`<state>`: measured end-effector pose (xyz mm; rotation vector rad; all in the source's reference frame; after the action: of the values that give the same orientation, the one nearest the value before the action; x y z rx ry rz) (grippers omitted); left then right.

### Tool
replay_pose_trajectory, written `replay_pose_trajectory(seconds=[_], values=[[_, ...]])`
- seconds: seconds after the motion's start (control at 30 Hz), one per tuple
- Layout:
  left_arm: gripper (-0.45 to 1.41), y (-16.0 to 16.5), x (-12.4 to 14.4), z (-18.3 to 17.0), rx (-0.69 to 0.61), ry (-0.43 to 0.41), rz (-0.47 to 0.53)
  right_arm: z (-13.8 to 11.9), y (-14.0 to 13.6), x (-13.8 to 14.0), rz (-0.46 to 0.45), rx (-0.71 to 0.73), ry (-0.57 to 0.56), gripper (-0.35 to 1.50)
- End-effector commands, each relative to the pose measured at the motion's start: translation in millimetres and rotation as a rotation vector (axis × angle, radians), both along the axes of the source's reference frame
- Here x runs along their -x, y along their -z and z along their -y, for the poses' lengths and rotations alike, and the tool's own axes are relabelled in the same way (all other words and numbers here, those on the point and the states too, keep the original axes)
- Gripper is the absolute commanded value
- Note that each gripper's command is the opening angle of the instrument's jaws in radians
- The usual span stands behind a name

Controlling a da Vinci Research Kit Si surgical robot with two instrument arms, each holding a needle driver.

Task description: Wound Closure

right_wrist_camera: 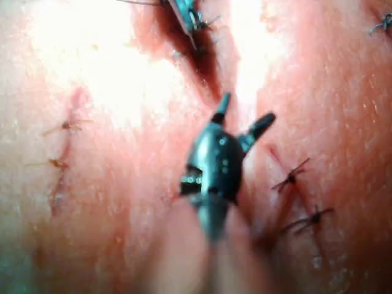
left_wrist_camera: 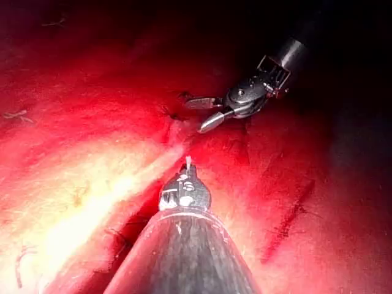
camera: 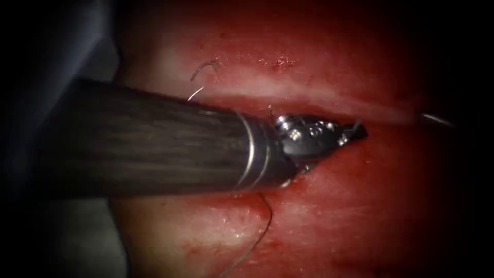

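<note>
The left arm's tool (camera: 356, 131) reaches in from the left on a thick dark shaft and lies along the cut (camera: 314, 105) in the tissue (camera: 360, 206). Its jaws look shut, tips low at the cut; a pale fleck sits at the tip (left_wrist_camera: 187, 163) and I cannot tell what it is. The right arm's tool (left_wrist_camera: 207, 114) hovers just beyond with jaws open and nothing between them (right_wrist_camera: 242, 117). Dark thread (camera: 261, 229) trails from under the left shaft toward the near edge. A thin bright curved sliver (camera: 437, 120) lies at the far right; it is the lit jaw tip of the right arm's tool.
Cut ends of thread (camera: 206, 67) stick up from the tissue behind the shaft. Several finished stitches (right_wrist_camera: 293, 176) with short dark tails sit beside the right tool. Red fluid wets the tissue around the cut. The left shaft (camera: 154, 144) covers much of the near-left tissue.
</note>
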<state>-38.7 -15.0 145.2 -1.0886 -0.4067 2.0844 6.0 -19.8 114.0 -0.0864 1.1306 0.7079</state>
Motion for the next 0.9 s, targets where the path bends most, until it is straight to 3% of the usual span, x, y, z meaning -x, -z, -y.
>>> replay_pose_trajectory(seconds=[0.03,0.17,0.33,0.9], values=[[-0.45,-0.5,-0.1,0.6,-0.002,-0.002,-0.003,1.3,-1.3,-1.4,-0.011,-0.009,0.031,1.2],[-0.45,-0.3,-2.2,0.4,0.014,-0.012,-0.015,2.6,-3.2,-4.8,-0.018,-0.006,0.133,1.3],[-0.45,-0.6,-3.8,-0.8,0.016,-0.007,-0.029,3.5,-3.6,-8.7,-0.03,0.019,0.18,1.35],[-0.45,-0.5,-3.8,-0.5,0.025,-0.005,-0.043,6.3,-3.8,-19.0,-0.045,0.004,0.289,1.35]])
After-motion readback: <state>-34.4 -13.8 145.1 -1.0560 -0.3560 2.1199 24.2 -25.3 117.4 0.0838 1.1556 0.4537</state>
